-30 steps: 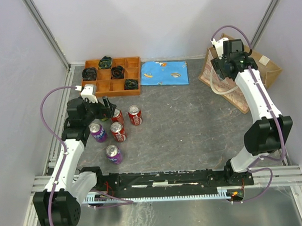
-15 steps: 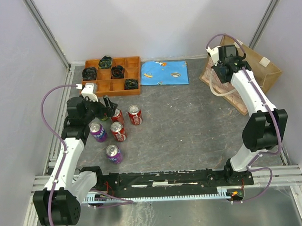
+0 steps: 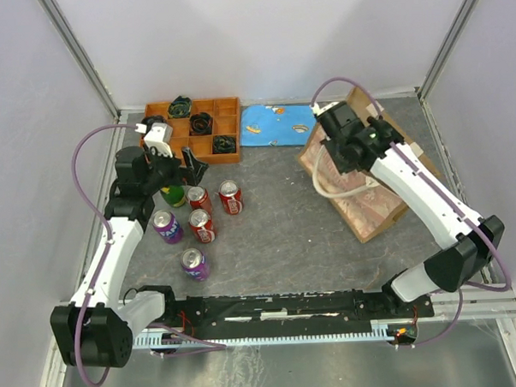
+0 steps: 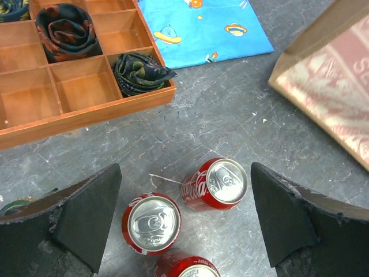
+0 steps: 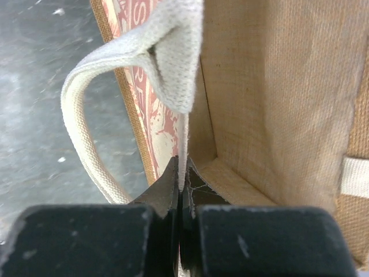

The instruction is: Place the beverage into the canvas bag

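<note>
top external view: the canvas bag sits right of centre in the frame, tipped over at an angle with its pale printed panel facing up, apart from every can. the right gripper is at the bag's upper left corner. in the right wrist view its jaws are pinched tight on the off-white strap handle, with the tan inside wall of the bag filling the right side of the frame and the printed panel just left of the strap.

the beverages stand in a cluster at the left of the overhead frame: three red cans, two purple cans and one green can, all upright on the grey table. the left gripper hangs above the upper edge of this cluster, jaws spread wide and gripping nothing. in the left wrist view three red can tops show between its fingers, none touched.

behind the cans, in the upper left, lies a wooden tray with dark rolled fabric in several compartments, and just to its right a blue cloth
</note>
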